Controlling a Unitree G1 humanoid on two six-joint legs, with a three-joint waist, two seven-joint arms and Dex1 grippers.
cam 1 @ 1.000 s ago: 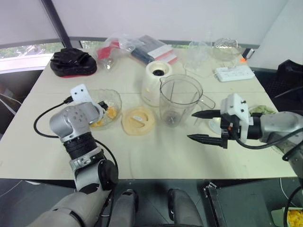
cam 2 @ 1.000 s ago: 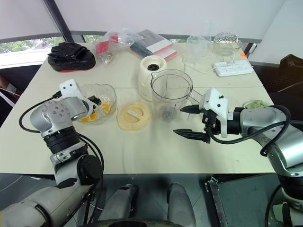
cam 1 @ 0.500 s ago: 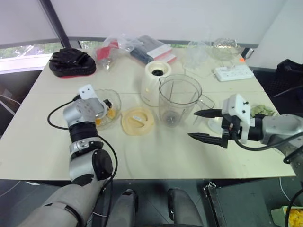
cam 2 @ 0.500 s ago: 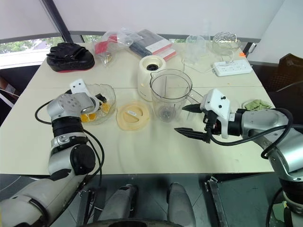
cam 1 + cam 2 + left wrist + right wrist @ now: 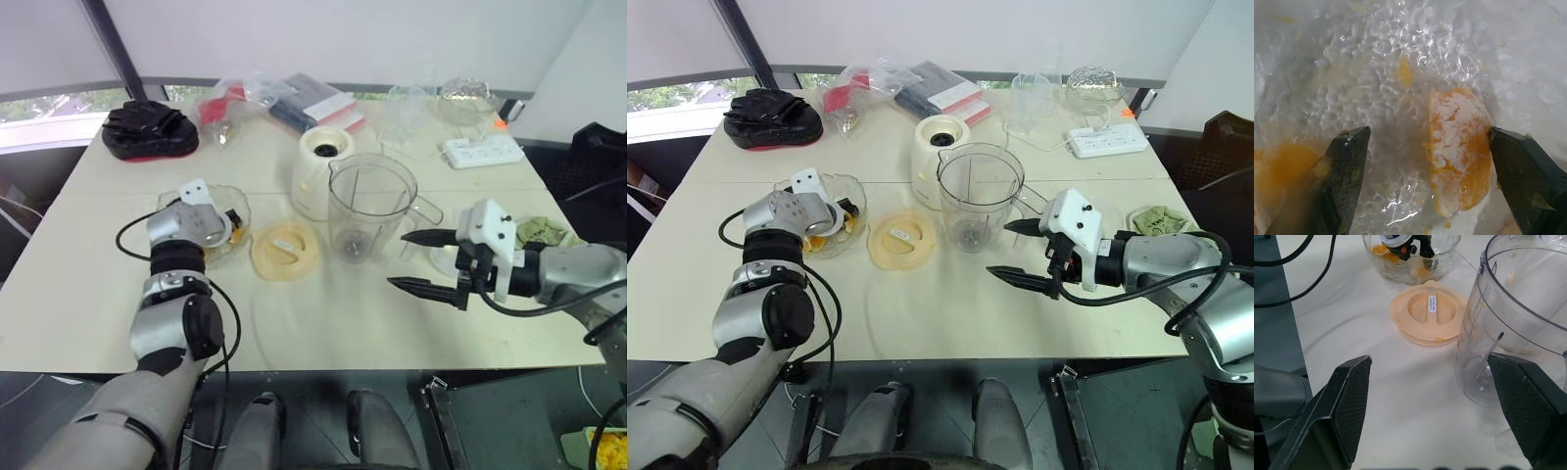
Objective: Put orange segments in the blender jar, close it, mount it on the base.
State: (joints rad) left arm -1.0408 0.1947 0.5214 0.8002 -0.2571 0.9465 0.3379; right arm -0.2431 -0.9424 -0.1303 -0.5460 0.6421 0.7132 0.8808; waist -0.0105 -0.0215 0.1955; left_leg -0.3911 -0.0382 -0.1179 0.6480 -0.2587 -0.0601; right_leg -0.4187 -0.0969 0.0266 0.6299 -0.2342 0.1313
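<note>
A glass bowl (image 5: pixel 186 201) of orange segments stands at the table's left. My left gripper (image 5: pixel 229 221) reaches down into it. In the left wrist view it (image 5: pixel 1427 136) is open, with one orange segment (image 5: pixel 1459 147) lying between its fingers, close to one fingertip (image 5: pixel 1520 166). The empty clear blender jar (image 5: pixel 372 206) stands at mid table, in front of the white base (image 5: pixel 323 162). The peach lid (image 5: pixel 286 247) lies flat between bowl and jar. My right gripper (image 5: pixel 423 262) hovers open just right of the jar, holding nothing.
A black pouch (image 5: pixel 149 129), plastic bags and packages (image 5: pixel 313 103) lie along the far edge. A white power strip (image 5: pixel 485 150) and a green cloth (image 5: pixel 544 230) are at the right. Bare tabletop runs along the front edge.
My left arm has swung away from me and lowered its gripper into the bowl, over the segments. The right gripper has barely moved.
</note>
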